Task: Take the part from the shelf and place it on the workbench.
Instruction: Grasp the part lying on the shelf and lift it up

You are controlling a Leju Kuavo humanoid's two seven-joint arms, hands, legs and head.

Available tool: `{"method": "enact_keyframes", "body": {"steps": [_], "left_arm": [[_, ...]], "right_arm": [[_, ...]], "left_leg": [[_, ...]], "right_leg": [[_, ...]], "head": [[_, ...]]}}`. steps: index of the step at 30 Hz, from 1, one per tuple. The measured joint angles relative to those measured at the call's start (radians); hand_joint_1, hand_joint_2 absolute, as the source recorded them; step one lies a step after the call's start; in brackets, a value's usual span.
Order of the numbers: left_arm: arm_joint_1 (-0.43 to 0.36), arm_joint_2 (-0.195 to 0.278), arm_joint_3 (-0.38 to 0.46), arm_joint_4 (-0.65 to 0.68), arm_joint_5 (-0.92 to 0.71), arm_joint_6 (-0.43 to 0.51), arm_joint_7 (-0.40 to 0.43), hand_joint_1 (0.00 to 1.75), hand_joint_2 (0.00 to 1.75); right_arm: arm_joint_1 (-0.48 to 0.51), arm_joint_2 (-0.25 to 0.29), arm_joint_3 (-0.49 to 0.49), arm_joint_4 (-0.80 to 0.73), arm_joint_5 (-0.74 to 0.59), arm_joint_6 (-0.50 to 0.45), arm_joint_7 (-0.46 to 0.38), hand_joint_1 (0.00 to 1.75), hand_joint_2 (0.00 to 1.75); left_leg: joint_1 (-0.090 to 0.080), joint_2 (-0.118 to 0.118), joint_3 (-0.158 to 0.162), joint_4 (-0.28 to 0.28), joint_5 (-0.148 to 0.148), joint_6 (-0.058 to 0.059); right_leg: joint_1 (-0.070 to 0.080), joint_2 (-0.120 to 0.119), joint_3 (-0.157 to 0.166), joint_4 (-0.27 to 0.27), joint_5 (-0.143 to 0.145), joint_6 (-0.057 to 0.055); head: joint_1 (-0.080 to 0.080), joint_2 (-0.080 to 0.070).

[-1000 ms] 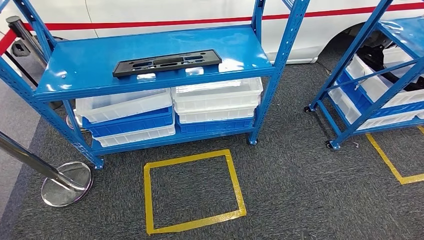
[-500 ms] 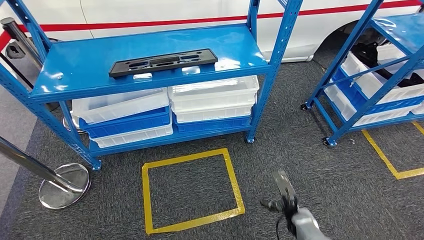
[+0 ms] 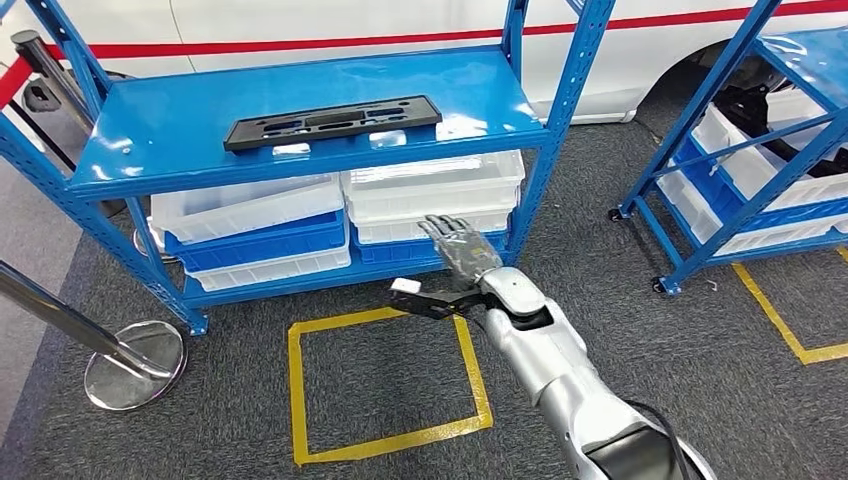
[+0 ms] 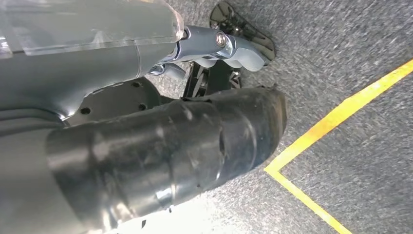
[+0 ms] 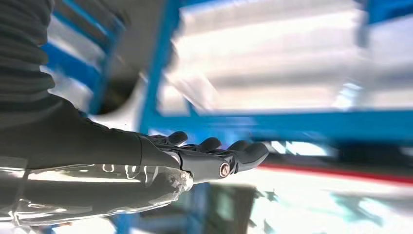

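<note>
Reach: While our right hand [image 3: 455, 262] hovers below shelf level, fingers apart and holding nothing, we judge it must rise above the shelf [image 3: 180, 130] edge, then close across the narrow width.
Part [image 3: 332, 123]: flat black moulded strip with slots, lying lengthwise on the glossy blue metal top tier.
Left hand [image 4: 234, 46]: we cannot tell its state.
Floor: coarse grey carpet.

Bright even light, shelf [image 3: 300, 100] glare, right wrist view motion-blurred

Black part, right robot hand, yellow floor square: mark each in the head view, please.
black part [image 3: 332, 122], head view, middle of its flat top.
right robot hand [image 3: 455, 255], head view, back of the palm.
yellow floor square [image 3: 296, 390], head view, left tape strip.
</note>
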Motion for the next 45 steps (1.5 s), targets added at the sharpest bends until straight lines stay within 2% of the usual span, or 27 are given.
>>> {"method": "enact_keyframes", "body": {"steps": [4, 7, 10, 15, 18, 28, 32, 34, 35, 36, 38, 39, 40, 41, 42, 43, 44, 45], "left_arm": [[0.001, -0.002, 0.007, 0.0, -0.009, 0.008, 0.004, 0.0, 0.0], [0.003, -0.003, 0.01, 0.0, -0.028, 0.042, 0.025, 0.0, 0.0], [0.003, -0.002, 0.014, 0.0, -0.06, 0.089, 0.062, 0.0, 0.0], [0.005, -0.001, 0.018, 0.0, -0.113, 0.155, 0.113, 0.0, 0.0], [0.006, -0.001, 0.02, 0.0, -0.138, 0.161, 0.123, 0.0, 0.0], [0.008, -0.001, 0.042, -0.002, -0.177, 0.182, 0.115, 0.0, 0.0], [0.009, -0.001, 0.048, -0.005, -0.18, 0.184, 0.115, 0.0, 0.0], [0.009, -0.001, 0.05, -0.006, -0.181, 0.185, 0.115, 0.0, 0.0], [0.009, -0.001, 0.051, -0.006, -0.181, 0.185, 0.114, 0.0, 0.0], [0.009, -0.001, 0.051, -0.007, -0.181, 0.185, 0.114, 0.0, 0.0], [0.01, -0.001, 0.053, -0.007, -0.181, 0.185, 0.114, 0.0, 0.0], [0.01, -0.001, 0.054, -0.008, -0.183, 0.188, 0.115, 0.0, 0.0], [0.011, -0.001, 0.055, -0.009, -0.187, 0.195, 0.117, 0.0, 0.0], [0.011, -0.001, 0.057, -0.01, -0.195, 0.207, 0.122, 0.0, 0.0], [0.011, -0.002, 0.057, -0.01, -0.204, 0.22, 0.13, 0.0, 0.0], [0.012, -0.003, 0.058, -0.01, -0.213, 0.232, 0.139, 0.0, 0.0], [0.012, -0.005, 0.058, -0.01, -0.222, 0.241, 0.147, 0.0, 0.0], [0.012, -0.006, 0.059, -0.011, -0.229, 0.247, 0.155, 0.0, 0.0]], "right_arm": [[-0.007, 0.001, 0.104, -0.035, 0.029, -0.021, 0.016, 0.0, 1.75], [-0.033, -0.002, 0.191, -0.043, 0.104, -0.056, 0.045, 0.0, 1.75], [-0.075, -0.002, 0.305, -0.036, 0.149, -0.091, 0.1, 0.0, 1.75], [-0.161, 0.005, 0.542, -0.011, 0.154, -0.12, 0.237, 0.0, 1.75], [-0.187, 0.011, 0.64, 0.009, 0.147, -0.114, 0.259, 0.0, 1.75], [-0.202, 0.021, 0.668, 0.023, 0.157, -0.06, 0.27, 0.0, 1.75], [-0.202, 0.021, 0.669, 0.023, 0.158, -0.06, 0.272, 0.0, 1.75], [-0.203, 0.021, 0.669, 0.023, 0.158, -0.06, 0.272, 0.0, 1.75], [-0.204, 0.021, 0.669, 0.023, 0.158, -0.06, 0.272, 0.0, 1.75], [-0.205, 0.021, 0.669, 0.023, 0.158, -0.06, 0.272, 0.0, 1.75], [-0.203, 0.019, 0.669, 0.023, 0.158, -0.06, 0.272, 0.0, 1.75], [-0.2, 0.018, 0.669, 0.024, 0.158, -0.059, 0.272, 0.0, 1.75], [-0.198, 0.017, 0.669, 0.024, 0.158, -0.056, 0.272, 0.0, 1.75], [-0.196, 0.017, 0.669, 0.024, 0.158, -0.052, 0.272, 0.0, 1.75], [-0.195, 0.016, 0.669, 0.024, 0.158, -0.048, 0.274, 0.0, 1.75], [-0.194, 0.015, 0.67, 0.025, 0.158, -0.045, 0.276, 0.0, 1.75], [-0.194, 0.014, 0.67, 0.025, 0.158, -0.042, 0.278, 0.0, 1.75], [-0.193, 0.013, 0.67, 0.025, 0.158, -0.039, 0.28, 0.0, 1.75]], "left_leg": [[0.0, -0.001, -0.001, 0.0, 0.0, 0.0], [0.0, -0.001, -0.003, 0.0, 0.0, 0.0], [0.0, -0.001, -0.003, 0.0, 0.0, 0.0], [0.0, -0.001, -0.003, 0.0, 0.0, 0.0], [0.0, -0.002, -0.004, 0.0, 0.0, 0.0], [-0.004, -0.003, -0.01, 0.009, -0.002, 0.003], [-0.002, -0.006, -0.014, 0.01, -0.002, 0.01], [0.004, -0.007, -0.009, 0.003, 0.002, 0.018], [0.006, -0.008, -0.006, 0.0, 0.003, 0.021], [0.006, -0.008, -0.005, -0.001, 0.004, 0.023], [0.004, -0.013, -0.006, -0.001, -0.001, 0.025], [0.003, -0.017, -0.005, 0.0, -0.006, 0.026], [0.002, -0.021, -0.001, 0.001, -0.013, 0.026], [0.001, -0.024, 0.007, 0.002, -0.02, 0.025], [0.0, -0.026, 0.016, 0.002, -0.025, 0.023], [-0.001, -0.027, 0.025, 0.002, -0.029, 0.019], [0.0, -0.028, 0.03, 0.002, -0.032, 0.015], [0.002, -0.029, 0.032, 0.0, -0.035, 0.009]], "right_leg": [[0.0, -0.001, 0.0, 0.0, 0.0, 0.0], [0.0, 0.0, -0.001, 0.0, 0.0, 0.0], [0.0, 0.001, -0.002, 0.0, 0.0, 0.0], [0.0, -0.001, -0.002, 0.0, 0.0, 0.0], [0.0, -0.001, -0.002, 0.0, 0.0, 0.0], [-0.002, -0.003, -0.004, -0.001, 0.002, 0.002], [-0.002, -0.005, -0.006, 0.003, 0.007, 0.011], [-0.004, 0.002, -0.015, 0.029, -0.003, 0.017], [-0.004, 0.007, -0.032, 0.063, -0.022, 0.017], [-0.004, 0.012, -0.061, 0.118, -0.051, 0.018], [-0.003, 0.016, -0.138, 0.249, -0.104, 0.017], [-0.003, 0.017, -0.167, 0.289, -0.106, 0.016], [-0.002, 0.017, -0.181, 0.293, -0.087, 0.013], [-0.001, 0.018, -0.174, 0.255, -0.047, 0.009], [0.001, 0.02, -0.154, 0.189, 0.004, 0.001], [0.004, 0.023, -0.134, 0.129, 0.039, -0.007], [0.009, 0.026, -0.119, 0.073, 0.059, -0.015], [0.014, 0.028, -0.111, 0.043, 0.069, -0.022]], "head": [[0.0, 0.0], [0.0, 0.0], [0.0, 0.0], [0.0, 0.0], [0.0, 0.0], [0.0, 0.0], [0.0, 0.0], [0.0, 0.0], [0.0, 0.0], [0.0, 0.0], [0.0, 0.0], [0.0, 0.0], [0.0, 0.0], [0.0, 0.0], [0.0, 0.0], [-0.001, 0.0], [-0.001, 0.0], [-0.001, 0.0]]}}
